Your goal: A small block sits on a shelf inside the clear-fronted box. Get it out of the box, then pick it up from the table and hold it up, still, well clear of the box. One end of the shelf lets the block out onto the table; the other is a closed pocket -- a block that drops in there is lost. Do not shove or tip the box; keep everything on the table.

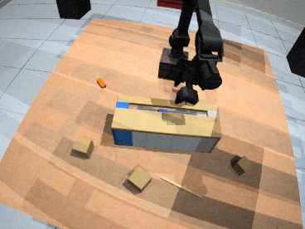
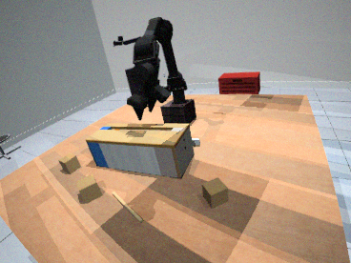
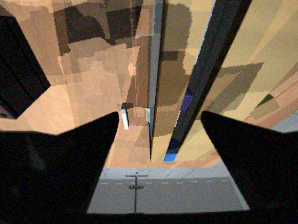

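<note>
Block (image 1: 163, 110), seemingly the small purple patch, inside box (image 1: 166, 129) slot, gripper (image 1: 186, 96) above, spread wide, empty

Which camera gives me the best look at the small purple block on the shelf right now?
The top view: the purple block shows through the slot in the box, below the open gripper. The wrist view shows it only as a dim purple patch. The exterior view doesn't show it.
</note>
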Robot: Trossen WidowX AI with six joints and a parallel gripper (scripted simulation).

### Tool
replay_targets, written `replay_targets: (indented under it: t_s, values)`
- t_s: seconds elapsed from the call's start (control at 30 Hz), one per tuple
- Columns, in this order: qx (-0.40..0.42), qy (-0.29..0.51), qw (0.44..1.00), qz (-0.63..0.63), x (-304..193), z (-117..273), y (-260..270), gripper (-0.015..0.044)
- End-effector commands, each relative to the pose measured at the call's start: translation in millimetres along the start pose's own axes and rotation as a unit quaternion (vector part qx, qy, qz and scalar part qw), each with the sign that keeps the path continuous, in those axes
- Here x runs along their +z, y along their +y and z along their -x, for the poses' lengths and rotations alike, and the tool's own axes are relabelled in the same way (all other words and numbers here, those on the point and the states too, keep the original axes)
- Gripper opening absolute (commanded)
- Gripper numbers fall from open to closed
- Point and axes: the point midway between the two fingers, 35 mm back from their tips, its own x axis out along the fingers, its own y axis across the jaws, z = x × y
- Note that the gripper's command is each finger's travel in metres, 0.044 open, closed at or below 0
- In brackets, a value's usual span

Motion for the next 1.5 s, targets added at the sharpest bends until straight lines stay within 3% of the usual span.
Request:
replay_targets:
  t_s: [0.0,1.47]
  values:
    - [0.023,-0.007,1.000,-0.010,-2.5,-3.5,5.1,0.0400]
    - [0.023,-0.007,1.000,-0.010,23.4,-59.5,5.6,0.0400]
